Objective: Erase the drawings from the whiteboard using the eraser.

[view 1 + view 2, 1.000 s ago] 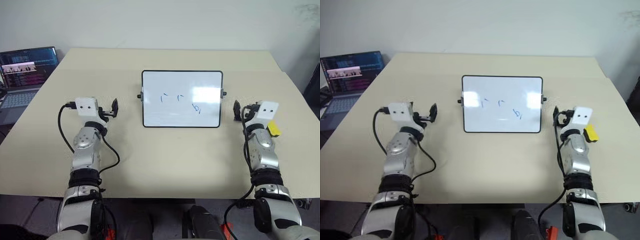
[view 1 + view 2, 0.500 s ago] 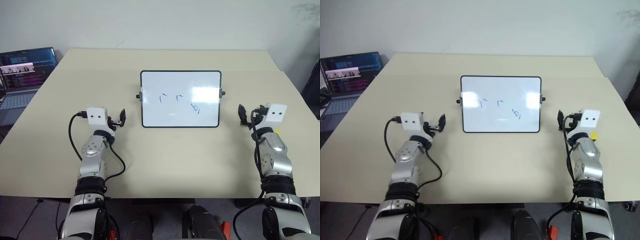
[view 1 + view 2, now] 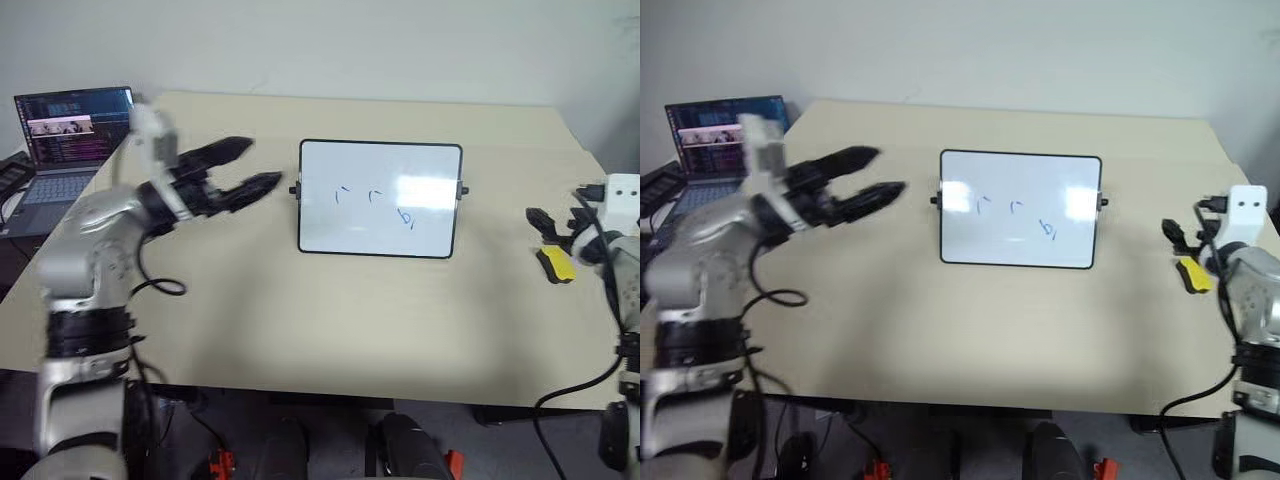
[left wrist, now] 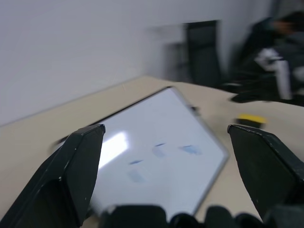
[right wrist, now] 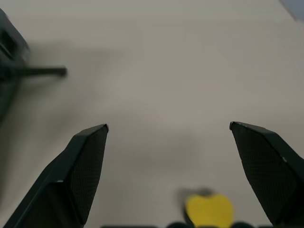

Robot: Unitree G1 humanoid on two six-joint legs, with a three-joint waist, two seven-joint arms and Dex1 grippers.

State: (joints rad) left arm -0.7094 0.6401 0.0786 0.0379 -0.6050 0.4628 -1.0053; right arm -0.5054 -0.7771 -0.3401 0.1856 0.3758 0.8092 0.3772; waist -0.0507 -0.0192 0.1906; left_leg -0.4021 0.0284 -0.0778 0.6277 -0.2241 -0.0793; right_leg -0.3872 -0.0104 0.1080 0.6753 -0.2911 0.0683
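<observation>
The whiteboard (image 3: 381, 235) stands propped at the table's middle, with the drawings (image 3: 375, 198), thin blue strokes, on its face. The eraser (image 3: 556, 264), a small yellow block, lies on the table to the right of the board. My left gripper (image 3: 250, 167) is raised off the table left of the board, pointing toward it, fingers open and empty. In the left wrist view the whiteboard (image 4: 156, 156) lies ahead between the fingers. My right gripper (image 5: 169, 126) hovers open just over the eraser (image 5: 209, 209), which sits near the base of its fingers.
An open laptop (image 3: 70, 130) sits at the table's far left corner. The table's right edge (image 3: 600, 170) runs close beside my right arm. A dark chair (image 4: 204, 52) stands blurred beyond the table in the left wrist view.
My left arm lifted off the table and swung out to the left, its gripper turning level. My right arm moved outward to the right, uncovering the eraser. The camera shifted slightly.
</observation>
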